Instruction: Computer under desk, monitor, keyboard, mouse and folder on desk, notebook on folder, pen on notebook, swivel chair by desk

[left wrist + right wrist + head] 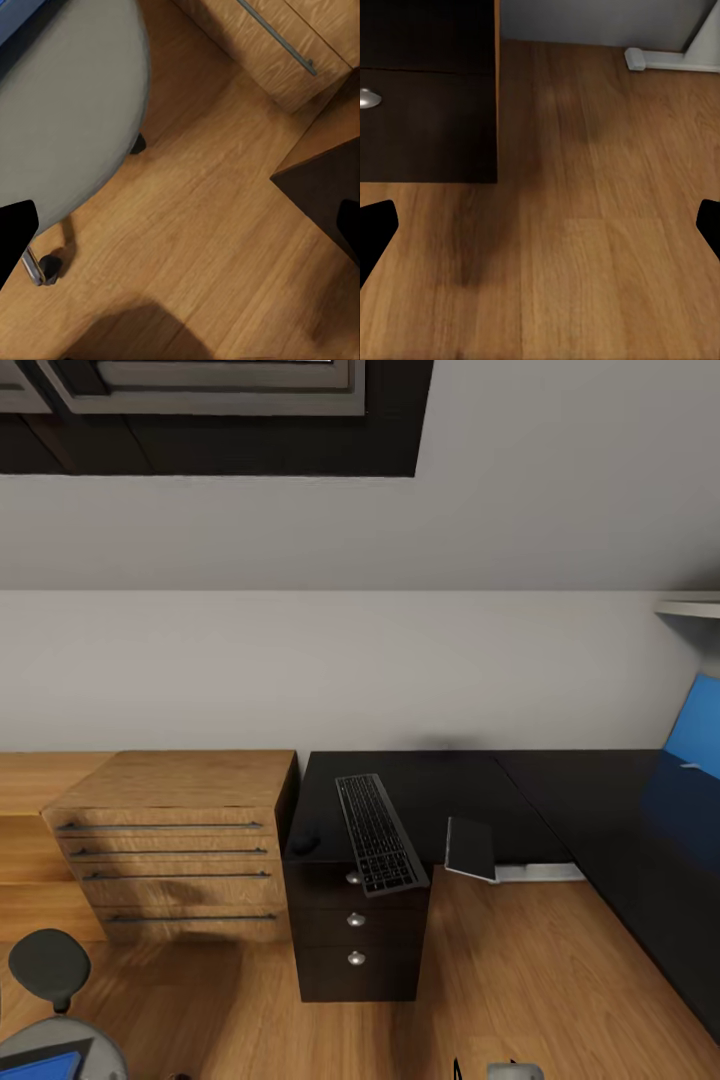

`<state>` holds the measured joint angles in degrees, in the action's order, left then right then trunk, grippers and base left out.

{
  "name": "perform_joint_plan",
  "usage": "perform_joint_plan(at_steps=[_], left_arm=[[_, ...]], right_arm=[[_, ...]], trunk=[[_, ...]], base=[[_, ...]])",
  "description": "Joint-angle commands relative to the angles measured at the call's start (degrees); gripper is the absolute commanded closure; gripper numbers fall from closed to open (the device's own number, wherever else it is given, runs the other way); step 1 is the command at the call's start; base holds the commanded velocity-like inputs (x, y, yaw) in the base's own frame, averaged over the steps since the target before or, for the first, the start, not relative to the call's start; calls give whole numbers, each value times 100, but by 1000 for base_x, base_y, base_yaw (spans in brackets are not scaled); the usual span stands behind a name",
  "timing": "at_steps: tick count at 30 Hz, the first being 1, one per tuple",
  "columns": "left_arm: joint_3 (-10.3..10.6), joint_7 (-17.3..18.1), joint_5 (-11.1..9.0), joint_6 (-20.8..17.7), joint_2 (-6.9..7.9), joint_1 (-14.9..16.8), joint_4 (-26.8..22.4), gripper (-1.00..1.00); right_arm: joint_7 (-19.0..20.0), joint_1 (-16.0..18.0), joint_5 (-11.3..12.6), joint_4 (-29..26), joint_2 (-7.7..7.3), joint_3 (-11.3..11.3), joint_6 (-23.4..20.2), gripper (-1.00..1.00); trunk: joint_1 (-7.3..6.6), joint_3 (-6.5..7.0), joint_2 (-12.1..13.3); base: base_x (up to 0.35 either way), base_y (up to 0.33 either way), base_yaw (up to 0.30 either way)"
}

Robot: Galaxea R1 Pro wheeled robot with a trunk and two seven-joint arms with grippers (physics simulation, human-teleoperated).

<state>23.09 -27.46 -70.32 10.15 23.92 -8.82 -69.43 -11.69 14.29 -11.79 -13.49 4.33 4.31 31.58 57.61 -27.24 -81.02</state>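
Spread wide and empty at the left gripper (180, 240), dark tips at either edge of the left wrist view, pointed down at bare wooden floor (195, 247). Same on the right gripper (540, 240): fingers parted, nothing pinched, aimed at floorboards just beside the black drawer pedestal (427, 112). Probably carried low and open like this for travel, not for a grasp, with nothing of the task within reach of either.

Nearest the left gripper, the swivel chair (67, 112), grey seat and a caster visible, with a sliver of the blue folder (22, 22) on the seat. Likely the first job, given how close.

Further out in the head view, the desk (440, 780), with the keyboard (378, 833) lying lengthwise and poking out over the front edge, so in need of squaring up. Just left of it, a dark lump, seemingly the mouse (303, 844), hard to separate from the glossy black top. To the right, the notebook (471, 848), apparently hanging partly off the desk edge. Beside the desk, the wooden drawer chest (175, 840).

Chair and folder cut off at the corner of the head view; desk's right wing cropped at the blue back panel (695, 735); a pale fleck there too small to call the pen
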Motion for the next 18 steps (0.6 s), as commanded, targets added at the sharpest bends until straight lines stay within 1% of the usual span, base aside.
perform_joint_plan(at_steps=[1, 9, 10, 12, 13, 14, 16, 17, 18], left_arm=[[19, -8, -57, 48, 7, 3, -9, -100], [23, 29, -43, 48, 7, 4, -28, -100], [27, 30, -43, 50, 7, 4, -35, -100], [41, 30, -43, 54, 7, 4, -157, -100], [49, 30, -43, 54, 7, 3, -220, -100], [52, 30, -43, 54, 7, 3, -229, -100], [68, 30, -41, 52, 7, 3, -241, -100], [103, 30, -39, 51, 7, 3, -251, -100], [131, 30, -38, 50, 7, 5, -255, -100]], right_arm=[[-17, 4, -60, 5, 5, 44, 17, -100], [-19, 4, -57, -46, -2, 50, 23, -100], [-21, 4, -52, -86, -2, 54, 23, -100], [-30, 11, 10, -387, 1, 68, -22, -100], [4, 24, 309, -637, 0, 87, -92, -100], [28, 32, 470, -702, -1, 91, -141, -100], [112, 65, 892, -830, -1, 96, -323, -100], [281, 133, 1378, -954, -2, 96, -625, -100], [405, 179, 1619, -1019, -2, 94, -820, -100]], trunk=[[23, -25, -45], [199, -172, -366], [221, -190, -406], [264, -226, -486], [286, -244, -526], [308, -262, -566], [352, -298, -646], [374, -316, -686], [396, -334, -727]], base=[[0, 0, 0], [0, 0, 0], [0, 0, 0], [0, 0, 0], [0, 0, 0], [0, 0, 0], [0, 0, 0], [0, 0, 0], [0, 0, 0]])
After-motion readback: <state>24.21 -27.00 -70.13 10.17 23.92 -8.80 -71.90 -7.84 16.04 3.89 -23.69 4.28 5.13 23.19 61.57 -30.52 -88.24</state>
